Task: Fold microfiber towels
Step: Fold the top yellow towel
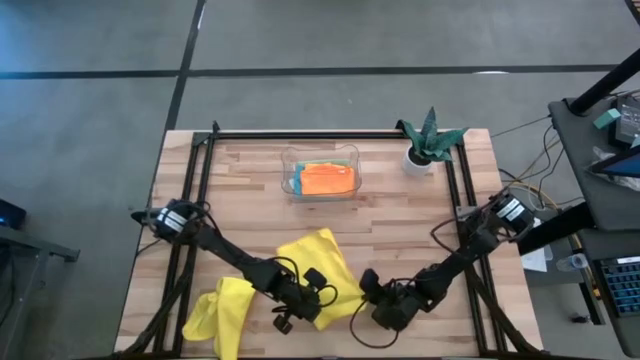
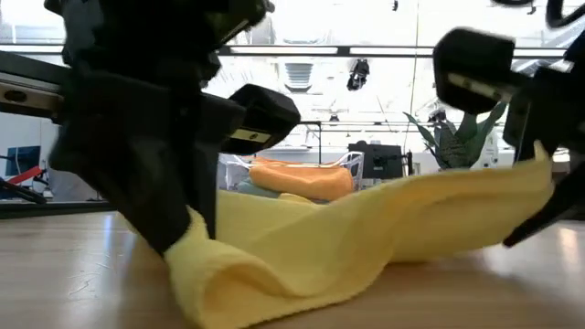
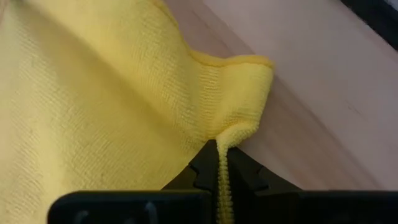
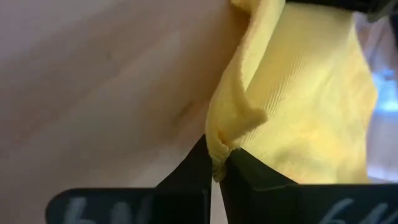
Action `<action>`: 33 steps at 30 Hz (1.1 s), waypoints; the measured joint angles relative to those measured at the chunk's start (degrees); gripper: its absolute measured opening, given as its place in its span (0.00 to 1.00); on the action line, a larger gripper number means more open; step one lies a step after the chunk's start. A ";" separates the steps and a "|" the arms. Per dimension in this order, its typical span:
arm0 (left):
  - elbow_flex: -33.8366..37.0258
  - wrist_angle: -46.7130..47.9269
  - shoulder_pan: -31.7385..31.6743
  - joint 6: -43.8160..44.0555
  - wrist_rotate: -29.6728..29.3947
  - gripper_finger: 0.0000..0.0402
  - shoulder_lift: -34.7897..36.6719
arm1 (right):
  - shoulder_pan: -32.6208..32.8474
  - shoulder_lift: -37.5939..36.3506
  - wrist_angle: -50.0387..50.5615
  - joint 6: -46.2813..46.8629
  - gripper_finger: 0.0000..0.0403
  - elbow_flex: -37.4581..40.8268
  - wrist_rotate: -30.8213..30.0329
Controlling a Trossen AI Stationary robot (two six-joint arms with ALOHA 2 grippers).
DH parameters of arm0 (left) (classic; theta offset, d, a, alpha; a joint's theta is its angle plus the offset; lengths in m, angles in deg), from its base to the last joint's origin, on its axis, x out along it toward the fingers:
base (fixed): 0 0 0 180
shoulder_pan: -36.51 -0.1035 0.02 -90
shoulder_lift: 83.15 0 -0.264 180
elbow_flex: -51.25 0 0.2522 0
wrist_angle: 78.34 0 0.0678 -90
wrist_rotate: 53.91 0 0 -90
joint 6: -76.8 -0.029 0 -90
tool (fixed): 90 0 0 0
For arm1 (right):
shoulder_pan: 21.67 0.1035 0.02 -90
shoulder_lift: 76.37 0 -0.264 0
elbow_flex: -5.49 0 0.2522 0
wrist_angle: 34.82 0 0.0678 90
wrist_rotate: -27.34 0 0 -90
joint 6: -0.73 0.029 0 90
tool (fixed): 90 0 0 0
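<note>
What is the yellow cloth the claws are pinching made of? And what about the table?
The yellow cloth looks like soft microfiber fabric: a fine fuzzy weave with a stitched edge, and it droops in folds between the left claw and the right claw. The table looks like wood, probably smooth butcher block: pale glued strips with grain lines.

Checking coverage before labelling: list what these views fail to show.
- High view: how the left gripper holds the spread yellow towel; its own body hides that.
- Low view: the tray contents under the orange towel, blocked by yellow cloth.
- Wrist views: towel corners beyond the frame edges.
</note>
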 joint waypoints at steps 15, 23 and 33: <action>-0.50 12.92 2.98 -1.38 -0.06 0.13 3.58 | 2.45 12.96 14.47 15.64 0.02 -19.80 -3.88; -0.50 14.62 7.88 -1.35 -4.46 0.33 3.58 | 2.24 19.90 24.48 17.67 0.02 -30.40 -5.08; -0.48 10.41 16.37 -3.53 -23.27 0.40 3.36 | 1.42 19.48 25.38 18.05 0.02 -32.10 -4.17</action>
